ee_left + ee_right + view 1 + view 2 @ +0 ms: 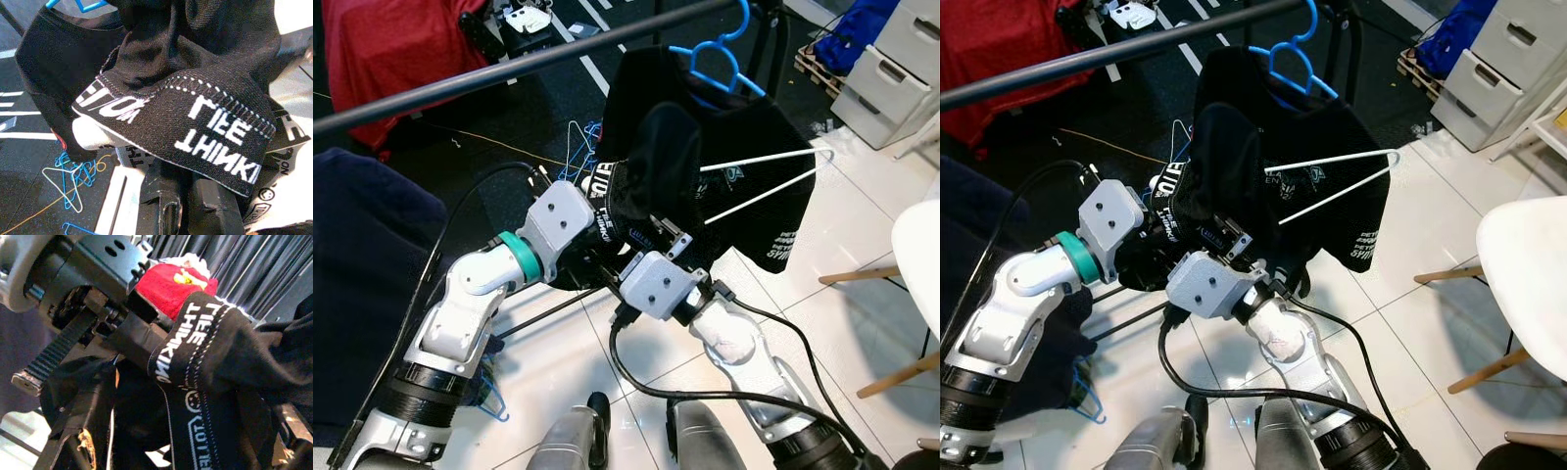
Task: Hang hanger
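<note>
Holding a black printed shirt [705, 166] up below the dark rail [509, 64], both grippers at the cloth.
Left gripper [607, 211] pinches the shirt's lettered hem; right gripper [656, 230] has the hem between its jaws too. Blue hanger [720, 59] sits in the collar by the rail; white wire hanger [764, 176] lies across the shirt.

Floor: glossy white tiles [862, 245] in the foreground, a dark mat with white stripes [592, 15] beyond. White drawer unit [901, 69] at far right. White chair with wooden legs [1518, 284] at right. Red fabric [391, 49] at far left.
</note>
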You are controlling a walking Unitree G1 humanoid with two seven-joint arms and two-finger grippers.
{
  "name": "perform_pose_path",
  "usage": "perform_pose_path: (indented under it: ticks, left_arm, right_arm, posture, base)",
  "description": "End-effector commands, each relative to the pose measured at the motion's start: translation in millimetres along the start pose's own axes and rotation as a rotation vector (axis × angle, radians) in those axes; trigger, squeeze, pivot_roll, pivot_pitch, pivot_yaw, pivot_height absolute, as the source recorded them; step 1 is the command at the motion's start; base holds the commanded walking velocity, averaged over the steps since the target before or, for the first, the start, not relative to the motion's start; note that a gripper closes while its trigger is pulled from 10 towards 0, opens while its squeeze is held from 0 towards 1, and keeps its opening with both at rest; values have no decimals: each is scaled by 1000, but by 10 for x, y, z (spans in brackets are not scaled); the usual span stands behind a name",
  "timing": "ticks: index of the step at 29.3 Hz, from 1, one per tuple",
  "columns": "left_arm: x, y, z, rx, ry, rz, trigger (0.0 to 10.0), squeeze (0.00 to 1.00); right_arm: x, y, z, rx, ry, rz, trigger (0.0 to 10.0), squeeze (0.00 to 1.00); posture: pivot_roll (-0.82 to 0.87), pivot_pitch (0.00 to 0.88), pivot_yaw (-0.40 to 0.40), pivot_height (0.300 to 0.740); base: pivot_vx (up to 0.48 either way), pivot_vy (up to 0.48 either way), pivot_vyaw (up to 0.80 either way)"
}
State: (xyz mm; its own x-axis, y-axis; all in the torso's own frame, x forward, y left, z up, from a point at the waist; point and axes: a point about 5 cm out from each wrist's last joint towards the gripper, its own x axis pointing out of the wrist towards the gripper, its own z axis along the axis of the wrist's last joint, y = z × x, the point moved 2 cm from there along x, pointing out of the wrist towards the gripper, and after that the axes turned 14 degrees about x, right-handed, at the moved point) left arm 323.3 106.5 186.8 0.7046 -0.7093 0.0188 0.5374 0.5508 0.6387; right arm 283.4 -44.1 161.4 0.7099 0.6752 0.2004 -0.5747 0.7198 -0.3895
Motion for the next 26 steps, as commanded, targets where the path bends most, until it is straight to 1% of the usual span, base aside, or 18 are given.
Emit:
perform_pose_path:
  ticks: [1, 2, 3, 5, 7, 8, 9, 12, 15, 21, 22, 23, 25, 26]
  left_arm:
    - [-18, -15, 21, -3, -6, 2, 10000, 0]
    - [-18, -15, 21, -3, -6, 2, 10000, 0]
    - [-17, -12, 22, -3, -6, 2, 10000, 0]
    - [-17, -12, 22, -3, -6, 2, 10000, 0]
    - [-16, -5, 18, -2, -5, 3, 10000, 0]
    - [-16, -5, 18, -2, -5, 3, 10000, 0]
    - [-15, -4, 16, -2, -4, 4, 10000, 0]
    - [-15, -4, 16, -2, -4, 4, 10000, 0]
    - [-7, -12, 18, -3, -5, 2, 10000, 0]
    - [-3, -13, 15, -4, -5, 1, 10000, 0]
    - [2, -12, 6, -3, -1, 1, 10000, 0]
    - [2, -12, 6, -3, -1, 1, 10000, 0]
    - [7, -9, -53, 8, 26, 9, 10000, 0]
    - [7, -9, -53, 8, 26, 9, 10000, 0]
  right_arm:
    - [18, 40, -74, 29, 26, 5, 9882, 0]
    - [18, 40, -74, 29, 26, 5, 9882, 0]
    - [36, -4, -81, 8, 23, -24, 0, 0]
    - [36, -4, -81, 8, 23, -24, 0, 0]
    - [55, -110, -59, -28, 8, -85, 0, 0]
    - [55, -110, -59, -28, 8, -85, 0, 0]
    - [54, -144, -46, -40, 1, -103, 0, 0]
    - [54, -144, -46, -40, 1, -103, 0, 0]
    - [41, -199, -8, -54, -20, -118, 0, 0]
    - [45, -209, 35, -60, -38, -111, 0, 0]
    - [54, -213, 90, -60, -59, -103, 0, 0]
    - [54, -213, 90, -60, -59, -103, 0, 0]
    - [81, -237, 279, -64, -120, -98, 0, 0]
    - [81, -237, 279, -64, -120, -98, 0, 0]
  posture:
    - [-239, 165, 107, 740]
    - [-239, 165, 107, 740]
    - [-239, 163, 108, 740]
    - [-239, 163, 108, 740]
    - [-243, 162, 109, 740]
    - [-243, 162, 109, 740]
    - [-243, 162, 109, 740]
    - [-243, 162, 109, 740]
    - [-247, 161, 112, 740]
    - [-248, 161, 112, 740]
    - [-250, 160, 112, 740]
    - [-250, 160, 112, 740]
    - [-251, 162, 111, 740]
    - [-251, 162, 111, 740]
  base:
    - [0, 0, 0]
    - [0, 0, 0]
    - [0, 0, 0]
    - [0, 0, 0]
    - [0, 0, 0]
    - [0, 0, 0]
    - [0, 0, 0]
    - [0, 0, 0]
    - [0, 0, 0]
    - [0, 0, 0]
    - [0, 0, 0]
    - [0, 0, 0]
    - [0, 0, 0]
    - [0, 0, 0]
